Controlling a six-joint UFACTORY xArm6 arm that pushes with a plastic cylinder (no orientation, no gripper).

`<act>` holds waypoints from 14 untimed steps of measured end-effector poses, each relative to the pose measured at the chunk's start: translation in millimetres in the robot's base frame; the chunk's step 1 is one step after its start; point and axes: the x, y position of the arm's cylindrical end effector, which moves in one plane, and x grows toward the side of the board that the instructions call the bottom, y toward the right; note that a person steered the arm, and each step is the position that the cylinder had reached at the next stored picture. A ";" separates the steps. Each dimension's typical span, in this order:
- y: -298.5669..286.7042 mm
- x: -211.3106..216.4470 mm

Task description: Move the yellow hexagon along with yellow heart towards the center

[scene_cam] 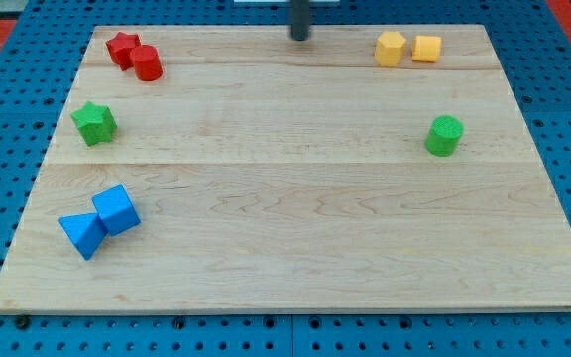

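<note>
My tip rests at the worktop's far edge, its rod cut off above; it has no jaws to open or close. Well right of it, the yellow hexagon sits just left of the yellow heart, whose heart shape is hard to make out.

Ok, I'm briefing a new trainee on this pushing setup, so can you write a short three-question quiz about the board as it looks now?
1. True or false: my tip touches the yellow hexagon.
2. Which block sits nearest the yellow hexagon? A) green cylinder B) yellow heart C) green star
3. Fill in: the two blue blocks lie at the view's bottom ____.

Key: 1 false, my tip stands apart, to the view's left of it; 2 B; 3 left.
</note>
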 end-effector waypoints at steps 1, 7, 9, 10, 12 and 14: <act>22.9 -0.1; 237.7 34.1; 281.6 61.3; 281.3 36.1; 242.9 -7.4; 246.9 -14.0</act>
